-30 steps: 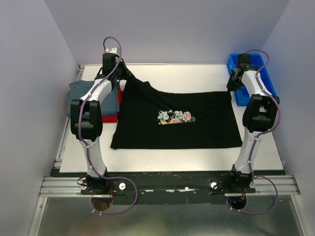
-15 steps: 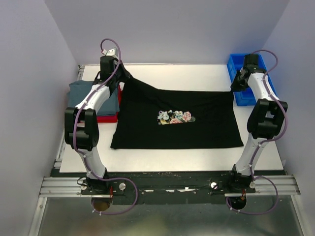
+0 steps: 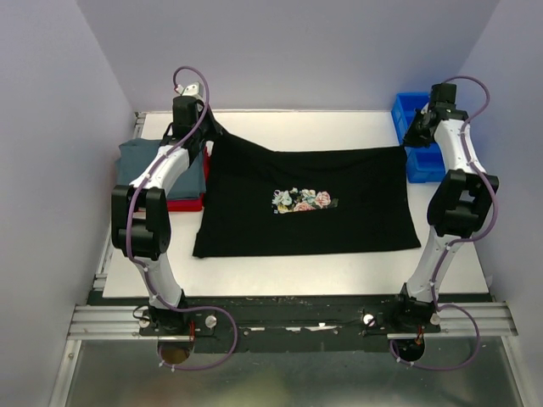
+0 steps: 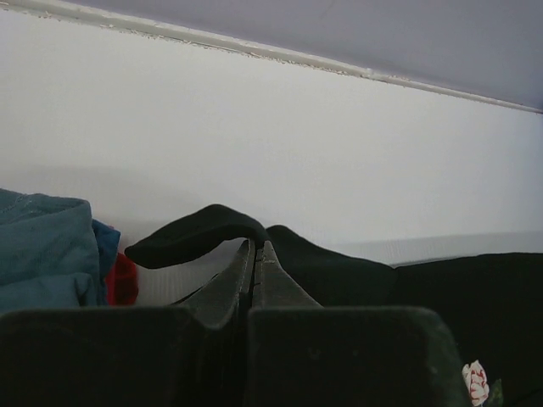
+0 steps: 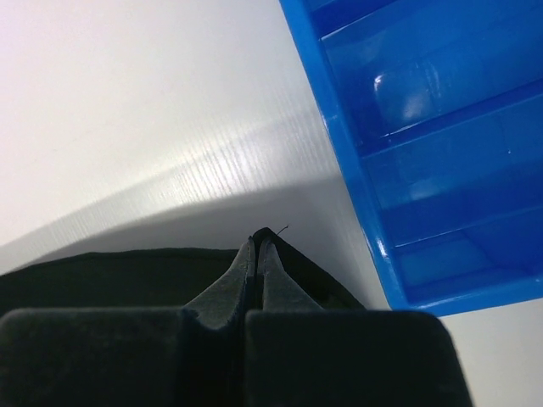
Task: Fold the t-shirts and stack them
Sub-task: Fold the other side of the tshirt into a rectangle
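Right arm [image 3: 462, 157] drew back, tautening black tee [image 3: 254, 212] | left jaws, right jaws clamped on tee corners

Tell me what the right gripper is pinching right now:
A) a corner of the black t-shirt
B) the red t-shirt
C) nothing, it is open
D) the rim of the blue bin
A: in the right wrist view the right gripper is shut on a corner of the black t-shirt, and the blue bin lies beside it, untouched.
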Controlling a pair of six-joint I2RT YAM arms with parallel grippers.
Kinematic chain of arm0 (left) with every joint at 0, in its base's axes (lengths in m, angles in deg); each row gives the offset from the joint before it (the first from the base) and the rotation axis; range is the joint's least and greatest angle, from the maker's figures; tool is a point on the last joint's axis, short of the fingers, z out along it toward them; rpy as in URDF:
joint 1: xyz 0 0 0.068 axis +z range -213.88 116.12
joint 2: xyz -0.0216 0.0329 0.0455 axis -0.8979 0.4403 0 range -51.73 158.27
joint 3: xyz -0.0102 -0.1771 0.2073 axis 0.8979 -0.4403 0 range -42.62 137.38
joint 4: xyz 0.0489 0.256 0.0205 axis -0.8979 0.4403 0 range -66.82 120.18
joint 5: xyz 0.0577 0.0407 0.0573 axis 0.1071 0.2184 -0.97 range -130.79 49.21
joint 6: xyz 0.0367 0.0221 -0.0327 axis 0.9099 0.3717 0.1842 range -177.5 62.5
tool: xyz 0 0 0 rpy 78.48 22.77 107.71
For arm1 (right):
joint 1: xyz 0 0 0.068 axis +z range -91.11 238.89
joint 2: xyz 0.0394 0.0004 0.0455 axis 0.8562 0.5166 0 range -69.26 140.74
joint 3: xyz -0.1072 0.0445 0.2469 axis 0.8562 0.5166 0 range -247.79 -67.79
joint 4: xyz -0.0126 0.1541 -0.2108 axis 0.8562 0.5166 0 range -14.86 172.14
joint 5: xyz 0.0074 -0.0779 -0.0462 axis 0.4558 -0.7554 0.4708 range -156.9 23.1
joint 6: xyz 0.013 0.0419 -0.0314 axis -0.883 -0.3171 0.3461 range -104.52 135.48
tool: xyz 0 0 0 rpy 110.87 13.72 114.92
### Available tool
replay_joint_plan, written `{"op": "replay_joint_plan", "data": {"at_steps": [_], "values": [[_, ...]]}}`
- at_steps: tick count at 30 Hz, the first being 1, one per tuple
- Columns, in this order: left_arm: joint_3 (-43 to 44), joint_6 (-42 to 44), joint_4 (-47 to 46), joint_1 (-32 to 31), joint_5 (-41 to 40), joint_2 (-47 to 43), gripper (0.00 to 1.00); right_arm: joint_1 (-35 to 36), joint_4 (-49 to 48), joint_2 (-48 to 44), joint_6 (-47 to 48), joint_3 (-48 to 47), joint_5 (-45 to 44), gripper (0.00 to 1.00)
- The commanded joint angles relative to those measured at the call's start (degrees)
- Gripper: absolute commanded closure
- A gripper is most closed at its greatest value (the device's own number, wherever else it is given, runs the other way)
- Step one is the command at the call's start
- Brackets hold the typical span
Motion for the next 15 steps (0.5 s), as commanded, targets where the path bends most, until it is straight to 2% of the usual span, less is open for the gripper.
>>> {"op": "replay_joint_plan", "data": {"at_steps": [1,15], "values": [[-0.1,0.7,-0.8,-0.6,-1.0,-2.1,1.00,-0.4,-1.3,-0.8,0.4,3.5,2.6,0.99],[-9.8,1.1,-0.8,-4.3,-7.1,-11.8,1.00,-0.4,-3.5,-8.8,0.2,15.1,1.2,0.99]]}}
